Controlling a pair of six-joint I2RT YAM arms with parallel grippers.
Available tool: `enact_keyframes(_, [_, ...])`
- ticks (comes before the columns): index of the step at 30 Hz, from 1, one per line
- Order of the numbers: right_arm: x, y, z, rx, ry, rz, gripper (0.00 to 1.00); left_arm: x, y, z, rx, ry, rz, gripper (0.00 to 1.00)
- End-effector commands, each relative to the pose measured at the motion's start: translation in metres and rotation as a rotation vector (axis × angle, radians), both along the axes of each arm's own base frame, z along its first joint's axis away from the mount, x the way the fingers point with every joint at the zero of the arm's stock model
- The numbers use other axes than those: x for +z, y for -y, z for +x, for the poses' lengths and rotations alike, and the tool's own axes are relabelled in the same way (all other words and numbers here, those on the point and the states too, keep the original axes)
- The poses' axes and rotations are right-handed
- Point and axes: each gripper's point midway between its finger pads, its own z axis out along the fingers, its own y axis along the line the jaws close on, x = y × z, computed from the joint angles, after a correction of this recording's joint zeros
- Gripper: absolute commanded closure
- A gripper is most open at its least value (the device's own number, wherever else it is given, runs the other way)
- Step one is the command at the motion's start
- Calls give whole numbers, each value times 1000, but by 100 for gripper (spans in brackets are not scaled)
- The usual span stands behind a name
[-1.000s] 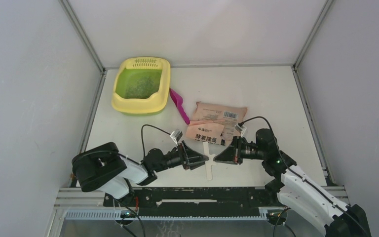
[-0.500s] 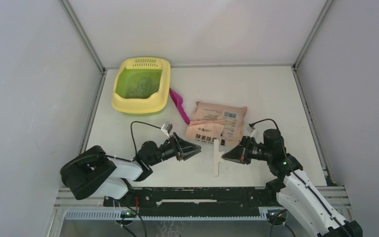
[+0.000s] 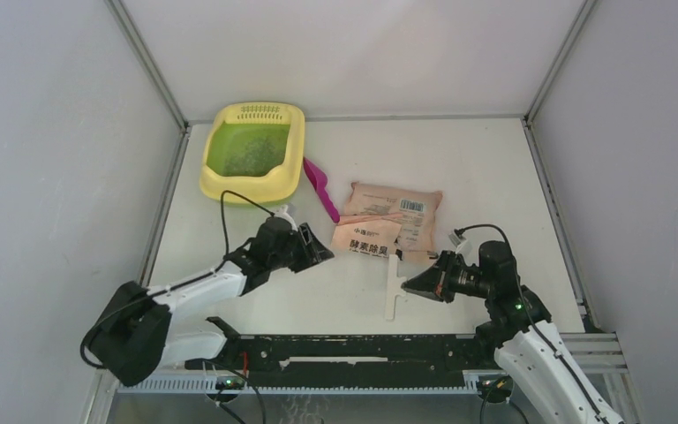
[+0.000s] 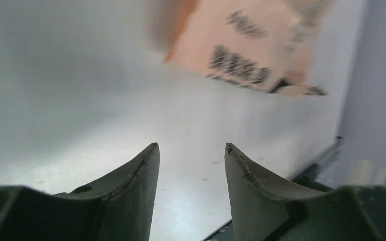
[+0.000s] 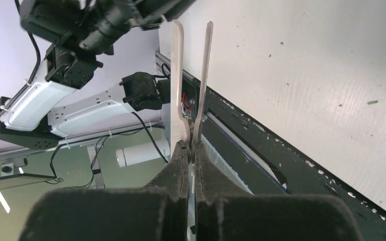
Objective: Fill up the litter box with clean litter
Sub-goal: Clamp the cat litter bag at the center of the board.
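The pale yellow litter box (image 3: 249, 191) stands at the far left, with dark grey-green litter (image 3: 252, 152) speckled over its green floor. My left gripper (image 3: 320, 248) is open and empty, low over the table just left of the peach bag (image 3: 388, 216). The left wrist view shows its jaws (image 4: 191, 146) apart, with the blurred bag (image 4: 241, 50) ahead. My right gripper (image 3: 410, 286) is shut on a white plastic clip (image 3: 392, 291) near the front edge. In the right wrist view the jaws (image 5: 190, 145) pinch the clip's (image 5: 178, 75) two long prongs.
A magenta scoop (image 3: 320, 185) lies between the litter box and the bag. Grey walls close in the table on the left, back and right. The black base rail (image 3: 362, 349) runs along the near edge.
My left gripper has drawn away from the clip, moving left and farther back toward the bag's left edge. My right gripper has shifted right with the clip in it.
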Motion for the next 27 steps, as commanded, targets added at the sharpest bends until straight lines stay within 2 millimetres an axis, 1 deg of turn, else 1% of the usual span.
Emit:
enact_keyframes(1, [8, 2, 2, -32, -14, 9, 100, -48, -16, -8, -42, -100, 182, 45])
enact_keyframes(4, [8, 3, 1, -48, -34, 8, 100, -60, -9, -2, -43, -114, 168, 46])
enact_keyframes(7, [3, 6, -2, -76, -72, 0, 100, -66, -3, 5, -34, -110, 153, 47])
enact_keyframes(9, [-2, 8, -3, -102, -105, -3, 100, -63, 2, 9, -35, -97, 127, 47])
enact_keyframes(13, [-23, 14, -7, -156, -183, -30, 100, -44, 13, 15, -38, -47, 51, 47])
enact_keyframes(16, [-36, 16, -8, -191, -231, -23, 100, -32, 16, 18, -34, -20, 23, 47])
enact_keyframes(22, [-43, 18, -9, -219, -264, -23, 100, -31, 24, 27, -38, -7, 6, 47])
enact_keyframes(27, [-43, 18, -8, -221, -263, -25, 100, -32, 32, 38, -27, 13, -26, 46])
